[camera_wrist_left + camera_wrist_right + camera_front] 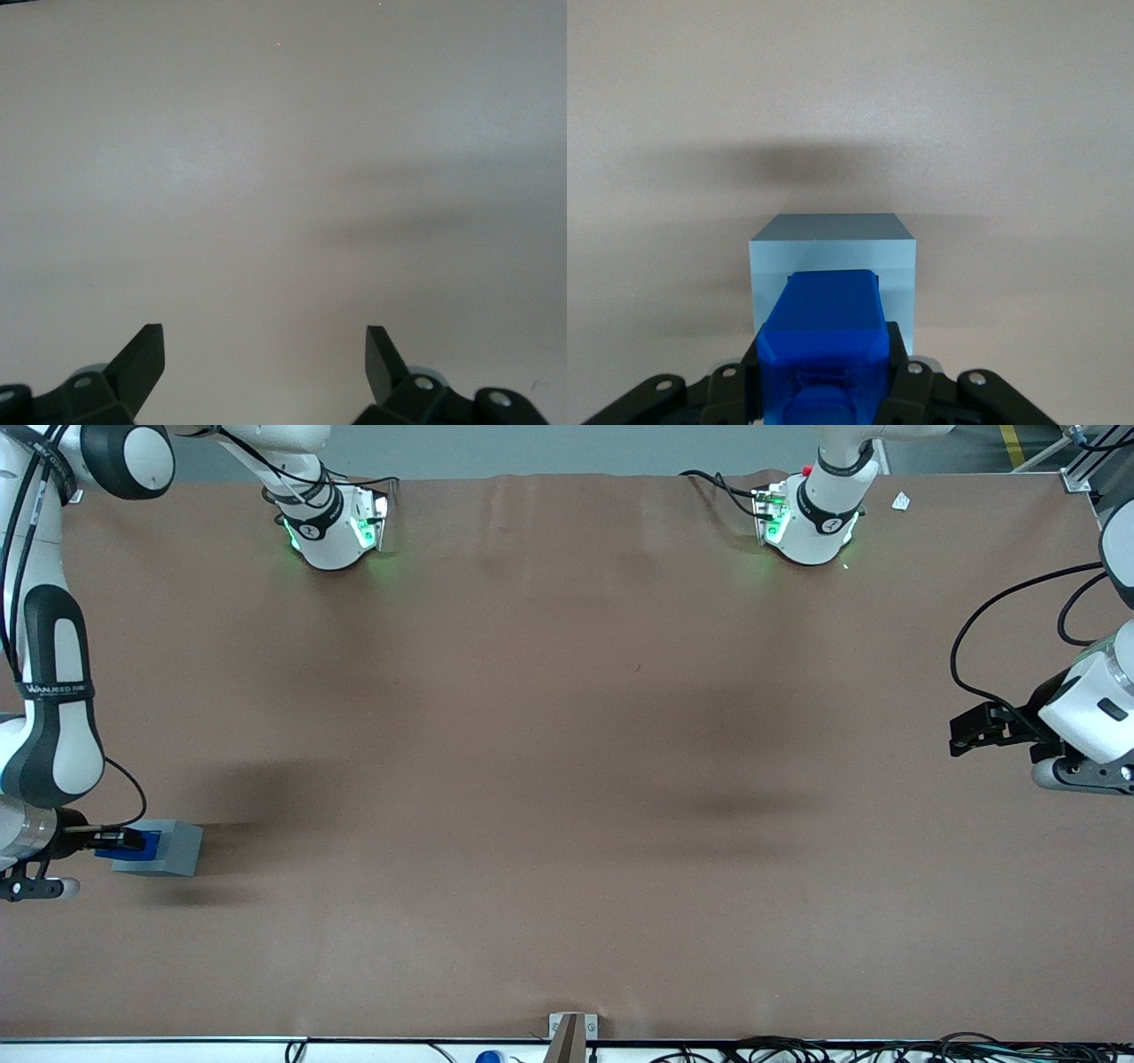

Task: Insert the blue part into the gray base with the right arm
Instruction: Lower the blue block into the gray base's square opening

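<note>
The gray base point(175, 849) stands on the brown table at the working arm's end, near the table's side edge. The right arm point(49, 717) reaches down over it with its gripper point(113, 840) pointing down at the base. The gripper is shut on the blue part point(142, 844), which touches the base's top. In the right wrist view the blue part point(826, 323) sits between the black fingers point(902, 367), gripper point(824, 359), and its lower end meets the base's point(833, 243) top, seemingly in a recess there.
Both arm bases point(337, 531) point(811, 522) stand at the table edge farthest from the camera. A small metal bracket point(571, 1035) and cables sit at the nearest edge. The left wrist view shows only bare table point(283, 177).
</note>
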Controlling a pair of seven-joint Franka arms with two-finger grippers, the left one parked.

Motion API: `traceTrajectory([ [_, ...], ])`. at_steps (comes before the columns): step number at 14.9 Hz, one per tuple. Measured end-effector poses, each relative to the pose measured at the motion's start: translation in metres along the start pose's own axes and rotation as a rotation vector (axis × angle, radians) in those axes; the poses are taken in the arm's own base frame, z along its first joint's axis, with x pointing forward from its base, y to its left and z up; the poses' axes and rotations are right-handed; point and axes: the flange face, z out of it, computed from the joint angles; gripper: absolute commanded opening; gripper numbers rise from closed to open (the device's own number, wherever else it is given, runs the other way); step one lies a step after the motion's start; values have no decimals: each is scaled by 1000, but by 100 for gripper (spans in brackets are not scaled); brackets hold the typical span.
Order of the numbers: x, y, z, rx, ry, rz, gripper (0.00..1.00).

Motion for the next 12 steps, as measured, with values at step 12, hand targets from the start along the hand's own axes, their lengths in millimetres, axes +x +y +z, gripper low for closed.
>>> traceTrajectory([
  [12, -4, 6, 2, 22, -18, 33, 0],
])
